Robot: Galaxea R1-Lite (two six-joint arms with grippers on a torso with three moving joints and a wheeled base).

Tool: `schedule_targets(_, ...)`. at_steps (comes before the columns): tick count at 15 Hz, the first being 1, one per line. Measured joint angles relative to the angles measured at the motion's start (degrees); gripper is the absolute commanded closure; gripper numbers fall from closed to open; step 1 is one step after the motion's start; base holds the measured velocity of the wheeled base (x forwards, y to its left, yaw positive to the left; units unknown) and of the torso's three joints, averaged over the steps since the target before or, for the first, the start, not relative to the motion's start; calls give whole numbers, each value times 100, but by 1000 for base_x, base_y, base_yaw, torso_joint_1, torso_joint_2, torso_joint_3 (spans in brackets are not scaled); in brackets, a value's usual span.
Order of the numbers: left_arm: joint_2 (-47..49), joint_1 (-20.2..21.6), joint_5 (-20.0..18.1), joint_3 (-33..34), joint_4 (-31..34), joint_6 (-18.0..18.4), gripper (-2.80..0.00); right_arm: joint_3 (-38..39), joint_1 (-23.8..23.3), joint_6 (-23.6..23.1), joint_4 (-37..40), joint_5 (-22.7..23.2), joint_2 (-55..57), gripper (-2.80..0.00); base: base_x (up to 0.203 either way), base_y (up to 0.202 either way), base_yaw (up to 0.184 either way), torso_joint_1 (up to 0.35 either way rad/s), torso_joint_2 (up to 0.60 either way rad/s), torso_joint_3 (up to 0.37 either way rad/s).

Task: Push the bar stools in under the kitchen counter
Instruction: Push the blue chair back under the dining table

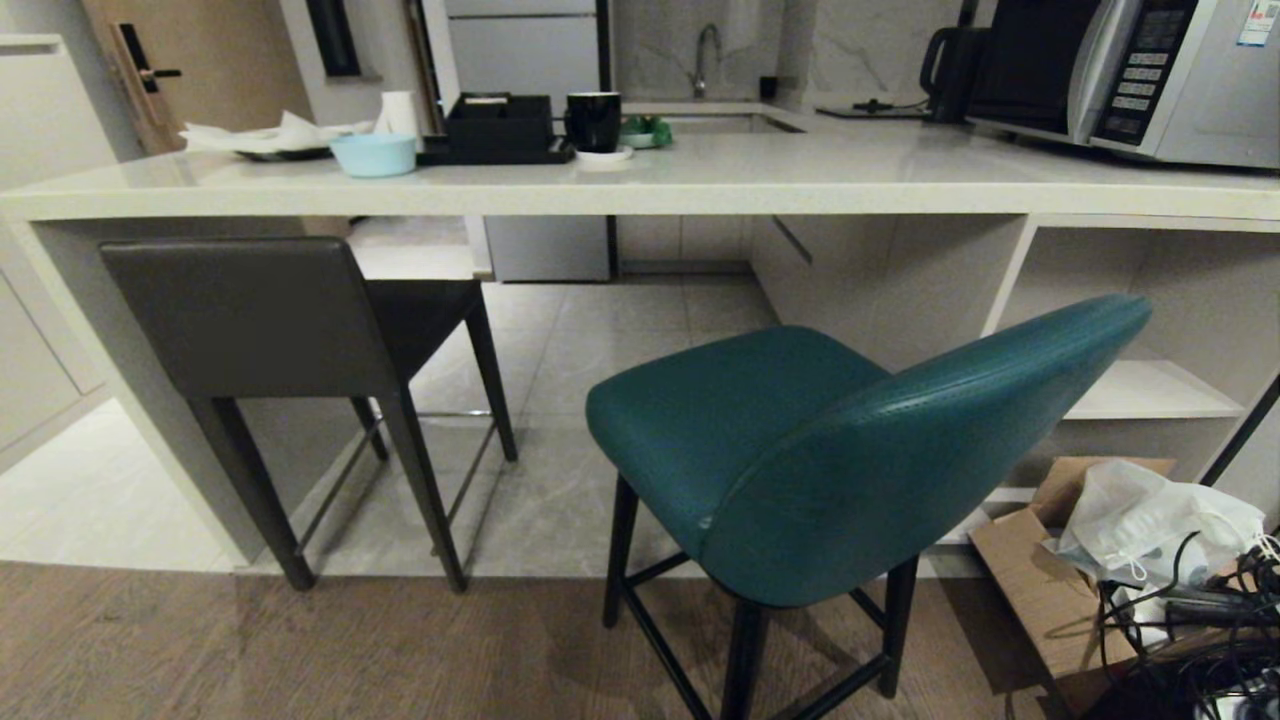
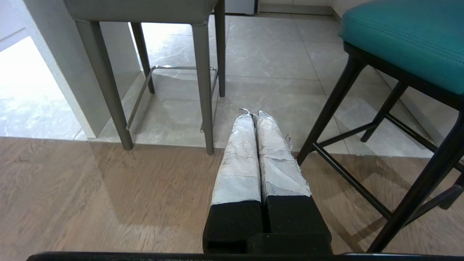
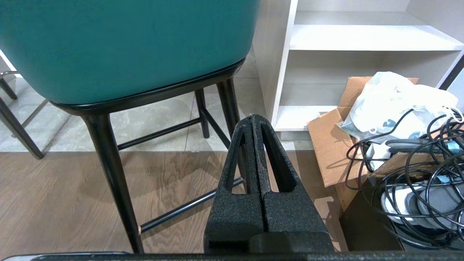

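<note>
I'm hanging both claws clenched and empty, left gripper (image 2: 253, 114) and right gripper (image 3: 252, 117), lining up squarely behind the teal stool (image 1: 860, 440) before nudging it straight under the kitchen counter (image 1: 640, 190)

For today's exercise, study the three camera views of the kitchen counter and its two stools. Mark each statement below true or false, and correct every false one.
1. The grey stool has its seat under the kitchen counter. True.
2. The teal stool is tucked fully under the counter. False: it stands out on the floor, turned at an angle.
3. The left hand is shut and holds nothing. True.
4. The right hand grips a teal stool leg. False: it is shut and empty, near the stool.
5. A microwave sits on the counter. True.
</note>
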Motion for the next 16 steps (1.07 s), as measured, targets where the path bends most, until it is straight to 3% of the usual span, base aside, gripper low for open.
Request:
schedule_targets(5, 0, 0, 2, 0, 0, 0, 0, 0, 0, -55, 0, 23, 0, 0, 0, 0, 0, 0, 0, 0)
schedule_targets(9, 0, 0, 2, 0, 2, 6, 0, -118, 0, -419, 241, 205, 39, 0, 0, 0, 0, 0, 0, 0)
schedule_targets(13, 0, 0, 1, 2, 1, 9, 0, -1002, -2, 186, 108, 749, 985, 0, 0, 0, 0, 0, 0, 0)
schedule_targets(16, 0, 0, 2, 2, 0, 9, 0, -1590, 15, 529, -712, 1171, 2417, 0, 0, 0, 0, 0, 0, 0)
